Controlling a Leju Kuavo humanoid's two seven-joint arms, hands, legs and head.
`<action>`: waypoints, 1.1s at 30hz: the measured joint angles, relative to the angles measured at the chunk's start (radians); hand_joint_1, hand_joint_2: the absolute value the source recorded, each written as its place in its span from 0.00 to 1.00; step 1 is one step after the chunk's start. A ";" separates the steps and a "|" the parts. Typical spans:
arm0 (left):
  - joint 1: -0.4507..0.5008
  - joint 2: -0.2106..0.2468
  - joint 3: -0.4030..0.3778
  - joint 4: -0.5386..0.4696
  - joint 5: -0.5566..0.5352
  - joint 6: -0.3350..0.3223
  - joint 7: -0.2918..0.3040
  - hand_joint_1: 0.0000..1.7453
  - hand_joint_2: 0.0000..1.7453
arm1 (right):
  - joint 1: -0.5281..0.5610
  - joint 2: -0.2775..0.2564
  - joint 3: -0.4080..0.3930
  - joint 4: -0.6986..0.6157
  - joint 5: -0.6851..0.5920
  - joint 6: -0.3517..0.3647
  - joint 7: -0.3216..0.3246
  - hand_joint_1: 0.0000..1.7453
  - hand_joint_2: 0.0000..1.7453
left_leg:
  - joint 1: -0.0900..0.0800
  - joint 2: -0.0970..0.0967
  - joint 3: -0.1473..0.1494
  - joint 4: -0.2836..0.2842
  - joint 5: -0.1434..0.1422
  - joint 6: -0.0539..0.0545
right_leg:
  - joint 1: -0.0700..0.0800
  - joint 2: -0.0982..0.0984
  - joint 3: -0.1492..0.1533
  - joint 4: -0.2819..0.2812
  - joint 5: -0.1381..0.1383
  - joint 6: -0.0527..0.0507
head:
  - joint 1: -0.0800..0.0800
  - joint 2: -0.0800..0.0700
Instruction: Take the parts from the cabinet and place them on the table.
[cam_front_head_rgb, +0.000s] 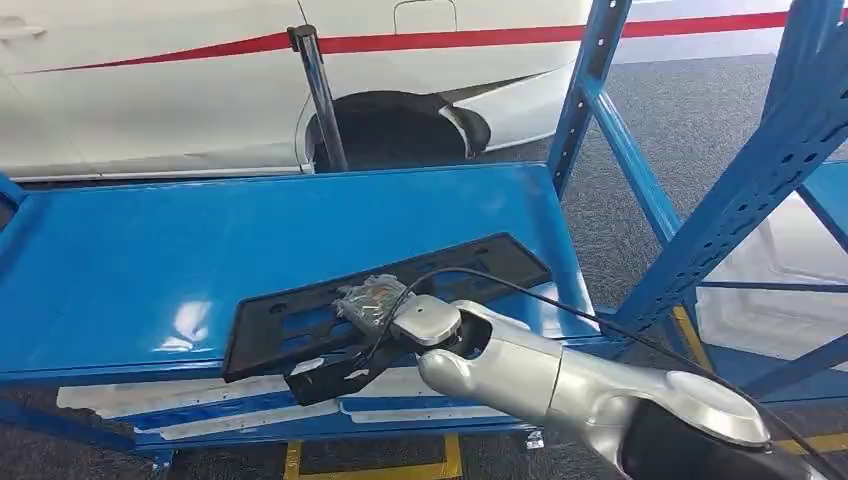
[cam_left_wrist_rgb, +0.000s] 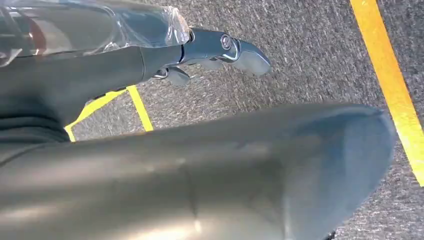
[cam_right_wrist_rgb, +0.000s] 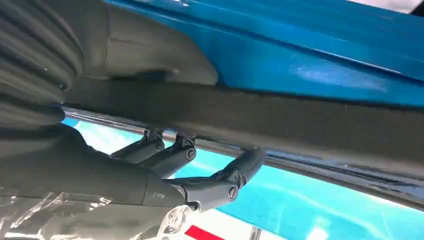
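A: Nearest to us, at the lower right of the head view, we see the silver right arm (cam_front_head_rgb: 590, 385) reaching up and left toward the middle of the frame. What is its hand doing?

B: We find the right hand (cam_front_head_rgb: 345, 355) at the near edge of a long black plastic part (cam_front_head_rgb: 400, 290). In the right wrist view the thick grey thumb (cam_right_wrist_rgb: 150, 55) lies on one face of the part's black edge (cam_right_wrist_rgb: 280, 120) and the dark fingers (cam_right_wrist_rgb: 220, 180) curl against the other face, so we read it as gripping the part.

A: And where is the part?

B: It is held tilted at the blue table (cam_front_head_rgb: 150, 260), running from the lower left of centre up toward the right, with its near edge close to the table's front rim. A black cable (cam_front_head_rgb: 560, 295) arcs over it from the wrist.

A: What of the left hand (cam_left_wrist_rgb: 210, 52)?

B: In the left wrist view we see it over grey carpet (cam_left_wrist_rgb: 300, 50) with yellow floor lines (cam_left_wrist_rgb: 390, 85). Its dark fingers reach outward with nothing between them, though much of the hand is hidden, so we cannot tell how far they are spread.

A: Farther back?

B: Blue rack posts (cam_front_head_rgb: 790, 140) stand at the right of the head view, and a white car body (cam_front_head_rgb: 150, 90) with a red stripe spans the top.
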 joint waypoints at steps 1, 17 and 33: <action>0.000 0.000 0.000 0.000 0.000 0.000 -0.001 0.00 0.00 | -0.003 -0.002 0.006 0.000 -0.005 -0.003 0.003 1.00 1.00 | 0.000 0.000 0.001 0.000 0.000 -0.001 | 0.000 0.000 0.001 0.000 0.000 0.000 | 0.000 0.000; 0.007 0.000 0.000 0.000 -0.019 0.021 -0.009 0.00 1.00 | 0.003 -0.011 0.026 0.000 0.006 -0.125 -0.011 1.00 1.00 | -0.004 0.000 0.006 0.000 0.001 -0.002 | -0.003 -0.001 0.005 0.000 0.001 0.000 | 0.000 0.000; 0.009 0.001 0.000 0.000 -0.053 0.041 -0.092 0.00 1.00 | 0.053 -0.030 0.007 -0.001 0.103 -0.203 -0.052 1.00 1.00 | -0.003 0.000 0.006 0.000 0.001 -0.002 | -0.003 -0.001 0.005 0.000 0.001 0.000 | 0.000 0.000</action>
